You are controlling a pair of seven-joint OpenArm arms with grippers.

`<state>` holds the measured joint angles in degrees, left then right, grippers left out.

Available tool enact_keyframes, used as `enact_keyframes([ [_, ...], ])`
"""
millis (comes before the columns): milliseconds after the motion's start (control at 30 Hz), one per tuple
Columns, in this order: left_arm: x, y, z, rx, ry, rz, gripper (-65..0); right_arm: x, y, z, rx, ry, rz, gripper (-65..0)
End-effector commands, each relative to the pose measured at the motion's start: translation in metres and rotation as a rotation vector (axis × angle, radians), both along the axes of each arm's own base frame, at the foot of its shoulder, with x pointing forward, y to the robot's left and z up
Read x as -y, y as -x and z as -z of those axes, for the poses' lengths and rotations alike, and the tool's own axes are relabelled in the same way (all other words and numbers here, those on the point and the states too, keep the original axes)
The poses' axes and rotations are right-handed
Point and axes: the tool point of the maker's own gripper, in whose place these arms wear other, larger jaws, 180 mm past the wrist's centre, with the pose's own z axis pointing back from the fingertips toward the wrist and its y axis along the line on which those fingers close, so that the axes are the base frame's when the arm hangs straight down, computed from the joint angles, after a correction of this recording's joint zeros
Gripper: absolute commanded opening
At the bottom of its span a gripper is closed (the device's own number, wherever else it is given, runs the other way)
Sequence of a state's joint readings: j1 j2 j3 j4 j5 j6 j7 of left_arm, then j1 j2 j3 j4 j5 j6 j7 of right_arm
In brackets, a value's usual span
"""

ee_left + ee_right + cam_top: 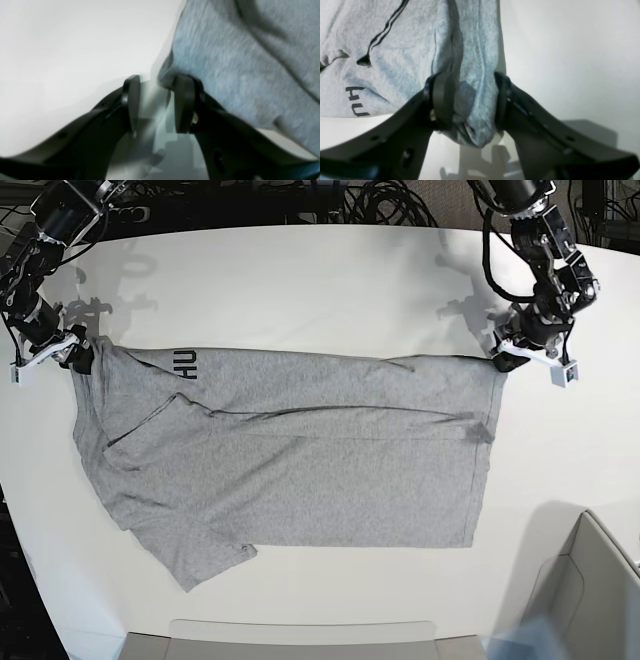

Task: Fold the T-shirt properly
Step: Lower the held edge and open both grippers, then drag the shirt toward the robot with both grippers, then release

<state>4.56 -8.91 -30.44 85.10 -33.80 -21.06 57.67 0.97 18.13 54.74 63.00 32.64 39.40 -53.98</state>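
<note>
t-shirt (300, 470): grey, spread across the white worktop (320, 290), folded top edge showing black "hu" letters
right hand (470, 100): part open around a bunched fold at the shirt's corner
left hand (156, 105): released, nothing between its pads, shirt edge just beside one finger (183, 105)

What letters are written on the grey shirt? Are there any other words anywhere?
"HU": black block letters on the folded-over top edge of the T-shirt, near its left end in the base view; the right wrist view shows the same two letters.
The rest of the lettering is hidden under the fold.
No other words, labels or numbers can be read.
</note>
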Motion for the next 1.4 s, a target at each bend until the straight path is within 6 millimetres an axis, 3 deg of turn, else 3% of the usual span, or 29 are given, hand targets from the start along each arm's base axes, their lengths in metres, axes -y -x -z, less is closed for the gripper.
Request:
enact_keyframes([
  [0,0.004,0.0,0.001,0.004,0.026,0.015,-41.3,0.005,0.004,0.0,-0.034,0.034,-0.023,-39.4],
  [167,0.005,-0.001,0.005,0.017,0.132,-0.001,-41.3,0.005,0.003,0.0,-0.035,0.036,-0.023,-39.4],
  [367,0.001,0.001,0.011,0.004,0.143,-0.013,-41.4,0.005,0.003,0.0,-0.037,0.037,-0.027,-39.4],
  [600,0.015,-0.016,0.006,0.042,0.181,-0.018,-41.4,0.005,-0.002,-0.003,-0.027,0.038,-0.03,-39.4],
  [1000,0.023,-0.015,0.011,0.037,0.201,-0.025,-41.5,0.005,-0.002,-0.002,-0.03,0.037,-0.029,-39.4],
  [1067,0.024,-0.017,0.014,0.041,0.206,-0.032,-44.5,0.005,-0.001,-0.001,-0.038,0.045,-0.031,-39.5],
  [1133,0.024,-0.025,0.017,0.044,0.222,-0.045,-51.4,0.008,0.0,0.002,-0.068,0.075,-0.038,-41.9],
  [1233,0.027,-0.021,0.034,-0.002,0.262,-0.065,-64.2,0.011,-0.005,0.003,-0.087,0.115,-0.043,-52.4],
  [1333,0.017,-0.016,0.039,-0.025,0.254,-0.071,-65.0,0.012,-0.005,0.007,-0.094,0.147,-0.041,-65.0],
  [1367,0.014,-0.014,0.039,-0.028,0.245,-0.072,-65.0,0.014,-0.004,0.008,-0.102,0.158,-0.041,-65.0],
])
